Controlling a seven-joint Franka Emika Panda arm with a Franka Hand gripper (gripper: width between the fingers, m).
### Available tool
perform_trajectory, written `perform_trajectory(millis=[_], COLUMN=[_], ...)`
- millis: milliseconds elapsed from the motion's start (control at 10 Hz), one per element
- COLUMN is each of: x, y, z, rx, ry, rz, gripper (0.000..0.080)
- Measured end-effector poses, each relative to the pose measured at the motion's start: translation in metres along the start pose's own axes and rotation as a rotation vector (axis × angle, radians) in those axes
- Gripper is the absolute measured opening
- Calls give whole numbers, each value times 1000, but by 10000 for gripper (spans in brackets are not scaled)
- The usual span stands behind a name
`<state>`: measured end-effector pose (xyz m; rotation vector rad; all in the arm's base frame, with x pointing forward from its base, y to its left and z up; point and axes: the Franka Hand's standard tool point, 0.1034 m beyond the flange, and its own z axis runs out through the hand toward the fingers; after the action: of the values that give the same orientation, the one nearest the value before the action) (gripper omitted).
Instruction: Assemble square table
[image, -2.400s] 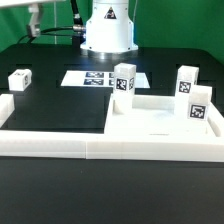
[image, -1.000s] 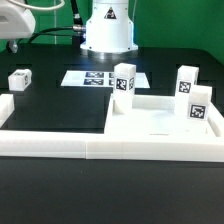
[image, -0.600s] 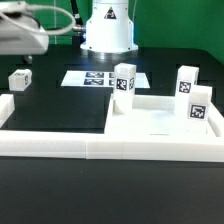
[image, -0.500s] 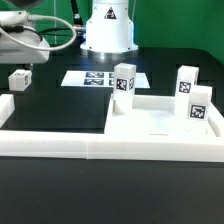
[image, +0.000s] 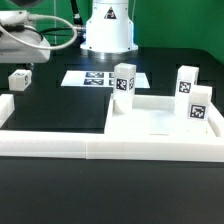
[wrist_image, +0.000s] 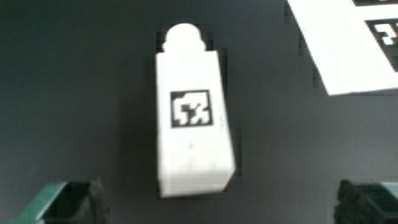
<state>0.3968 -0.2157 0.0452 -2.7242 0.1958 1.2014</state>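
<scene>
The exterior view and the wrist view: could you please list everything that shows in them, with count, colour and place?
Table: one, black, under everything.
Border bars: white, along the near edge and the sides.
Square slab: one, white, flat at the exterior view's right.
Leg blocks: four, white, tagged; one far left beside the gripper, also in the wrist view; three on or behind the slab.
Marker board: one, white, centre back.
Robot base: white, behind.
Gripper: open, above the far-left leg.
</scene>
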Motion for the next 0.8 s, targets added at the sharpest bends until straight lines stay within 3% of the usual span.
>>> perform_trajectory(millis=[100,200,300,800], x=[-3,-8,-8,-7], y=[-4,-2,8,22], z=[6,13,21,42], rx=[8,34,52,35], ry=[-21,-68,-96,-71], rz=[-4,-1,4,19], gripper=[649,649,649,649])
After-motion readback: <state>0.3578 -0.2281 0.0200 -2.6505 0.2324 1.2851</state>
